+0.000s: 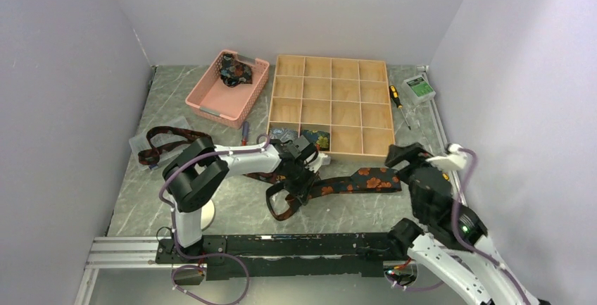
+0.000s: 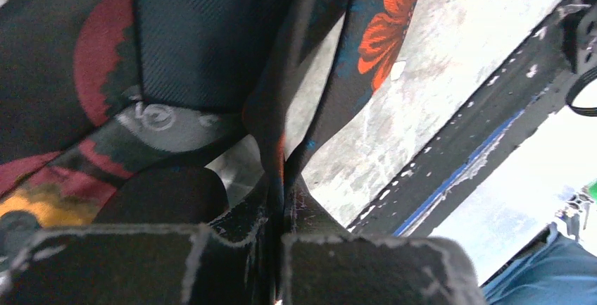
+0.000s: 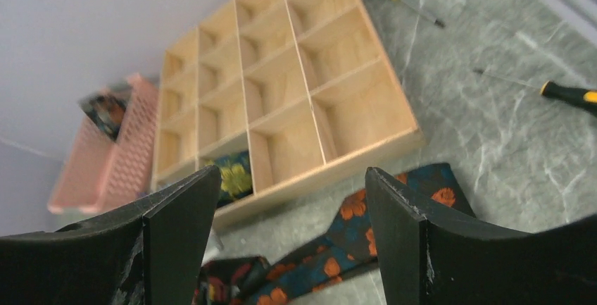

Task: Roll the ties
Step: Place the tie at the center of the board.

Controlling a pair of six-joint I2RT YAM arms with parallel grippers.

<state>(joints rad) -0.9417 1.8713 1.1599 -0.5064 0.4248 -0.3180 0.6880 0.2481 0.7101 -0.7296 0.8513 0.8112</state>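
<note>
In the top view, the dark tie with orange flowers is seen laid on the table in front of the wooden tray. Its left part is bunched and hidden under the left gripper. The right gripper is held near its right end, but its jaws cannot be judged from here. A second tie at the left is partly covered by the arm, and a bunched tie is set in the pink basket. The label on the small green box is too small to be read. In the left wrist view, the left gripper is shown pressed together on a fold of the dark tie, and the left half of the frame is mostly filled by fabric. In the right wrist view, the right gripper is seen with jaws wide apart, gripping nothing, over the dark tie, whose lower end is cut off. A yellow-flowered roll is half hidden in a front compartment of the wooden tray.
</note>
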